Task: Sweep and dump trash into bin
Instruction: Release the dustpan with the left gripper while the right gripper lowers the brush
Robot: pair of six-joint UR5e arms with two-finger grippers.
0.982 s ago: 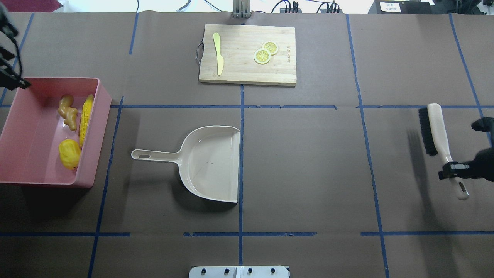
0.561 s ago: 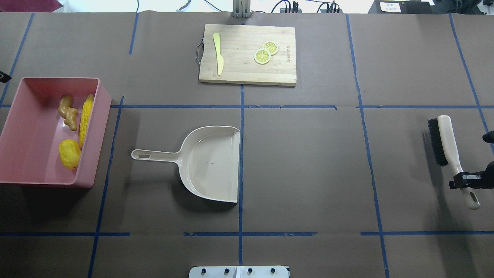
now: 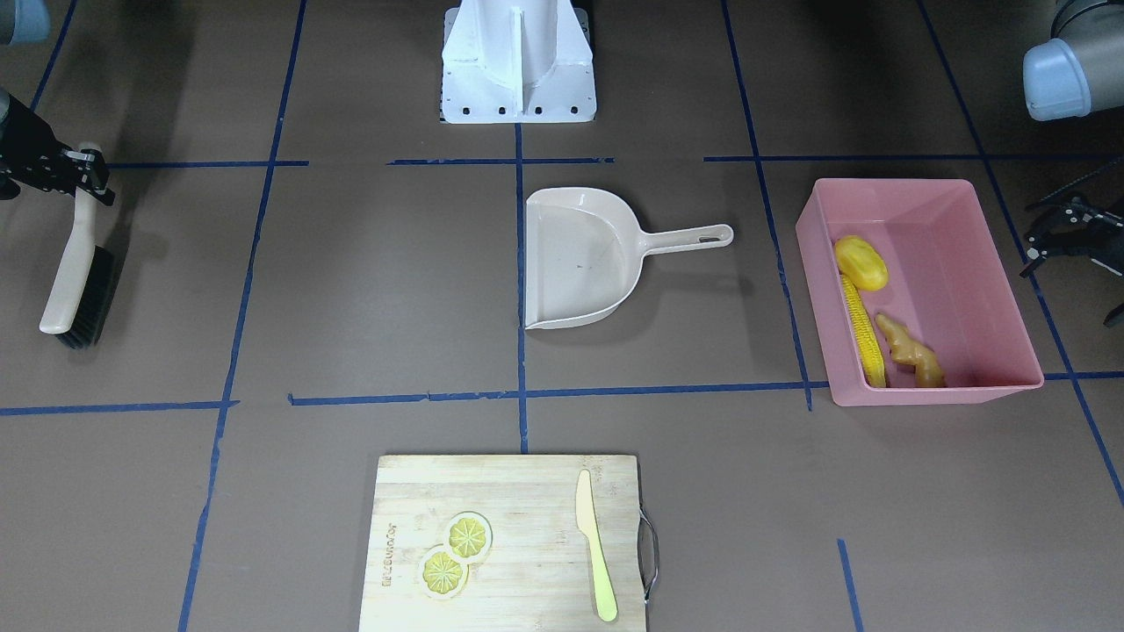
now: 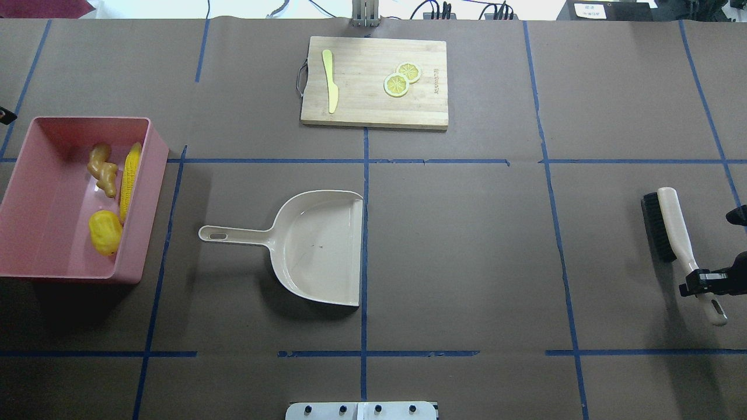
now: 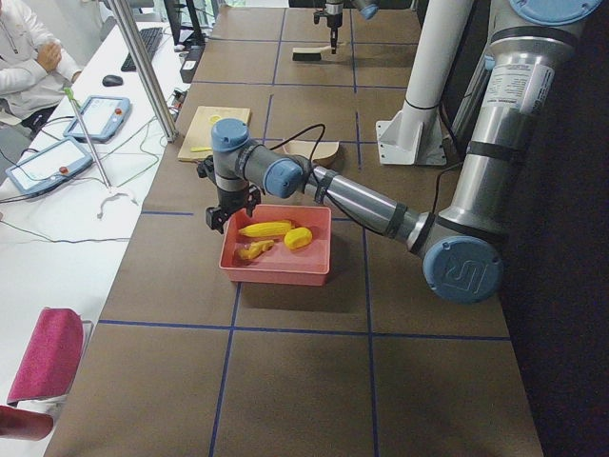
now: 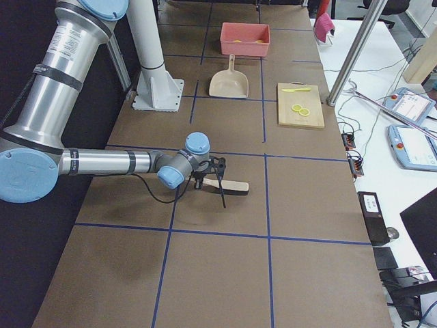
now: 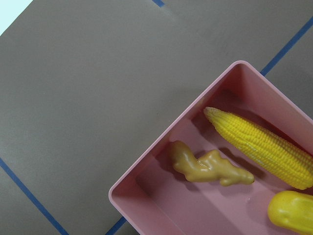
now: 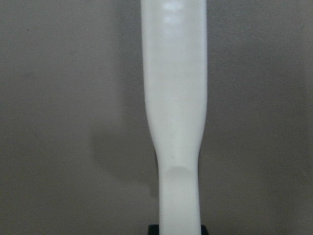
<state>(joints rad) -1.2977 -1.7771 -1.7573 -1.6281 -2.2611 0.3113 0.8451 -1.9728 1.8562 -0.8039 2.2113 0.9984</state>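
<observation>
The pink bin point(image 4: 149, 221) stands at the table's left end, also in the front view point(image 3: 957, 290) and left wrist view point(image 7: 195, 205). In it lie the corn cob point(image 4: 129, 181) point(image 7: 261, 147), the yellow lump point(image 4: 105, 232) point(image 3: 861, 262) and the ginger root point(image 4: 102, 169) point(image 7: 210, 169). My left gripper point(image 3: 1067, 237) is open and empty, just outside the bin's outer side. My right gripper point(image 4: 703, 280) point(image 3: 75, 171) is shut on the handle of a beige brush point(image 4: 671, 233) point(image 3: 75, 281) point(image 8: 173, 98), low at the table's far right.
A beige dustpan point(image 4: 318, 245) lies empty on the table's middle, handle pointing at the bin. A wooden cutting board point(image 4: 373, 108) at the far side holds a pale yellow knife point(image 4: 330, 81) and two lemon slices point(image 4: 401, 79). The robot's base plate point(image 3: 518, 88) is at the near edge.
My right gripper has carried the brush further right and toward the robot's side. My left gripper has drawn back from the bin's far corner, almost out of the overhead view.
</observation>
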